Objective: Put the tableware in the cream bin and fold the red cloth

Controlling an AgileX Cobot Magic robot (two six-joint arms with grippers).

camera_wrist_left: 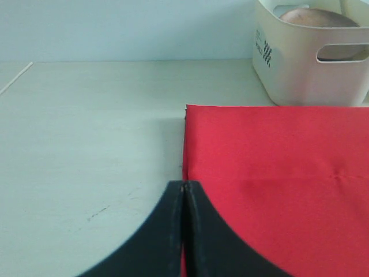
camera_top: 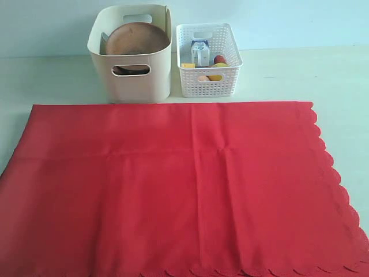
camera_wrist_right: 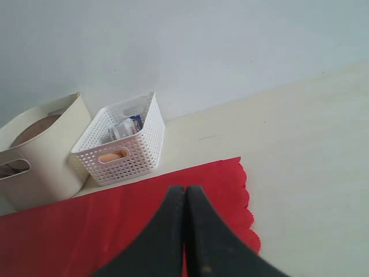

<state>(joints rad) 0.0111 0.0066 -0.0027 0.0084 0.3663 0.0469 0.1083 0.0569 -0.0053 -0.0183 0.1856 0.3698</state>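
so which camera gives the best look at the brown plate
The exterior view: the brown plate shows most of its face there, leaning inside the cream bin. The left wrist view catches only its upper part above the bin's rim. The right wrist view shows just a small slice of it.

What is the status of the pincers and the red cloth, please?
Left pincer shut, right pincer shut, both empty. Red cloth flat, unfolded. Round brown plate in cream bin. Nothing on the cloth.
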